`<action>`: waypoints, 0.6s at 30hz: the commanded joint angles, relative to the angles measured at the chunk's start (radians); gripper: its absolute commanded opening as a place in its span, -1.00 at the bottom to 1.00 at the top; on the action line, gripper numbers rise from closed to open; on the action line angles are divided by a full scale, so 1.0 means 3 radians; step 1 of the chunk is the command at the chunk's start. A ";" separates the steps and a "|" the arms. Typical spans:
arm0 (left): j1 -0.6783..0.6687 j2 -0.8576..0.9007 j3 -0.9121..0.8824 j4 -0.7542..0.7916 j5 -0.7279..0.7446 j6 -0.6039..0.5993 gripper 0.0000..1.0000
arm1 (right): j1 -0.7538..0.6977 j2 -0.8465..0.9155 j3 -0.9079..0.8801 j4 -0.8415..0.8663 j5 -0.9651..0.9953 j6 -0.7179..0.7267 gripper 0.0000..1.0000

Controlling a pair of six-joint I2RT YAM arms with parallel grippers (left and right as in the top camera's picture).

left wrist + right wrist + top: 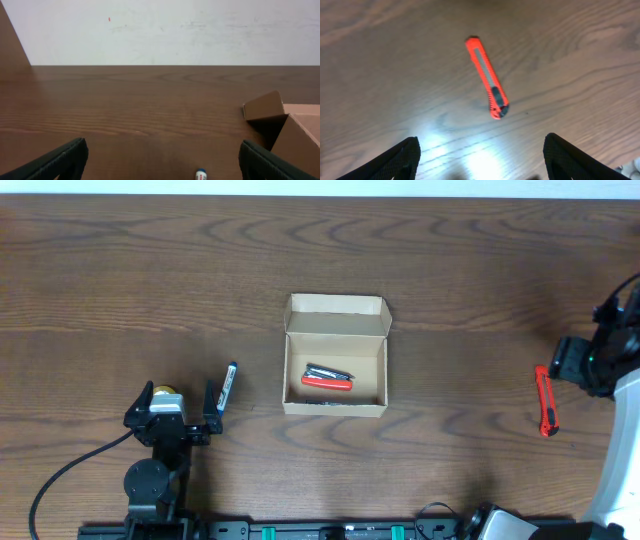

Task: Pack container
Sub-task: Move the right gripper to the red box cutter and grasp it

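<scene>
On the worktop, container stood with lid flap open | inside container: red pocket tool | left of container: pen, left end effector spread wide, empty | right of container: red utility knife, right end effector spread wide, empty

Table dark brown, wavy wood grain. Box plain tan cardboard. Pocket knife inside it red with silver metal. Cutter at 3 o'clock of box orange-red, grey strip, dark slider. Pen at 9 o'clock white, blue end. Wall white.
</scene>
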 commanded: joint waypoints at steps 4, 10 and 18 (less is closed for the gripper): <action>0.0020 -0.0019 -0.0064 -0.0137 0.0036 -0.0014 0.91 | -0.0178 0.0323 -0.0033 -0.0033 -0.0006 -0.0450 0.48; 0.0020 -0.0019 -0.0064 -0.0137 0.0036 -0.0014 0.91 | -0.0187 0.0821 -0.0034 -0.0027 0.0001 -0.0600 0.57; 0.0020 -0.0019 -0.0064 -0.0137 0.0036 -0.0013 0.90 | -0.0193 0.1316 -0.0033 0.0271 0.0038 -0.0767 0.56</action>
